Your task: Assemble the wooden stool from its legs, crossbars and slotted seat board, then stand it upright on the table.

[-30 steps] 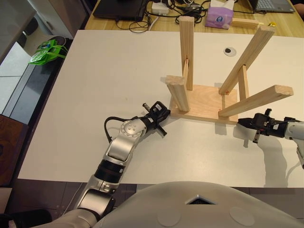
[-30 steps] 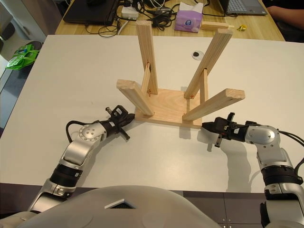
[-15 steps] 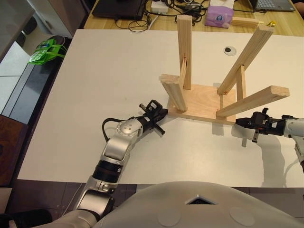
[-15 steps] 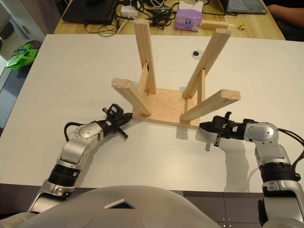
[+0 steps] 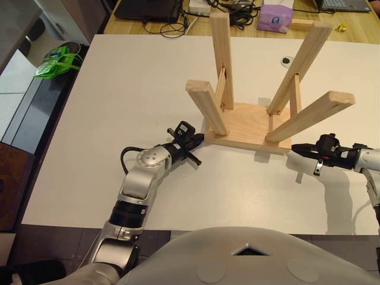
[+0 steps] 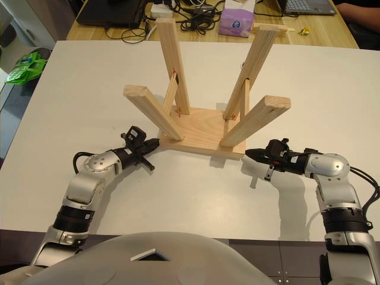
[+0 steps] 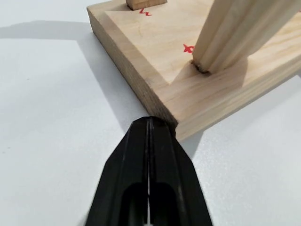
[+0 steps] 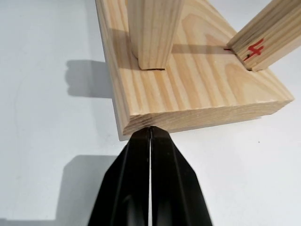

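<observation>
The upturned stool [image 5: 252, 116] had slid mostly to my left across the tabletop [image 5: 119, 77]. I held the left fingers [image 7: 134, 160] and right fingers [image 8: 134, 165] pressed together, tips against the near corners of the seat board [image 5: 237, 127], to shove rather than grip.

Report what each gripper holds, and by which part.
Nothing is gripped. The left gripper and right gripper are both shut, each with its tip at a near corner of the seat board.

A white table [image 5: 119, 89] carries the upturned stool's seat board [image 5: 249, 122] and a small dark disc [image 5: 286, 60].
</observation>
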Robot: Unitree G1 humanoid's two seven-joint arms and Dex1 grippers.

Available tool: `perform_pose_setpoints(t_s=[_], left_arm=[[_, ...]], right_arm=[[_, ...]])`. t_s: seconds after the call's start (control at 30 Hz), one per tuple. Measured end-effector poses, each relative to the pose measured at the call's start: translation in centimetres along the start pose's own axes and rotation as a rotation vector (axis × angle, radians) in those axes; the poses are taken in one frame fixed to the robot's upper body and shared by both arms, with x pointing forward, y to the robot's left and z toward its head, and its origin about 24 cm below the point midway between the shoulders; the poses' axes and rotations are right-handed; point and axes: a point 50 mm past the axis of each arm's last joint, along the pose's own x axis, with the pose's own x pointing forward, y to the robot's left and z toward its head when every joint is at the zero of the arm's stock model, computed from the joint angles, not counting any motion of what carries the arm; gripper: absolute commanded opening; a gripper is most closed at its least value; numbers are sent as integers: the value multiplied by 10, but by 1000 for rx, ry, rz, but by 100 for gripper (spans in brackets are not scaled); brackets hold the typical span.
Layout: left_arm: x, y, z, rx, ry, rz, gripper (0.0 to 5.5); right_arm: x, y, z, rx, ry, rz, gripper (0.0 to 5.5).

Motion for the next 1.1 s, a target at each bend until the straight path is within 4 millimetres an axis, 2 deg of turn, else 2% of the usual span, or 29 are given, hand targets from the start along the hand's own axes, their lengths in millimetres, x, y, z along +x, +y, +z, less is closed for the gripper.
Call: perform_pose_setpoints(t_s=[0.3,0.63,1.1], left_arm=[[-12,-2,22,-11,-56,-7,4],[-19,2,35,17,-82,-4,4],[-25,1,49,27,-144,7,4]], right_arm=[[-7,-1,7,31,-34,-16,0],[-18,2,24,102,-112,-16,0],[-27,-3,38,136,-164,-56,0]])
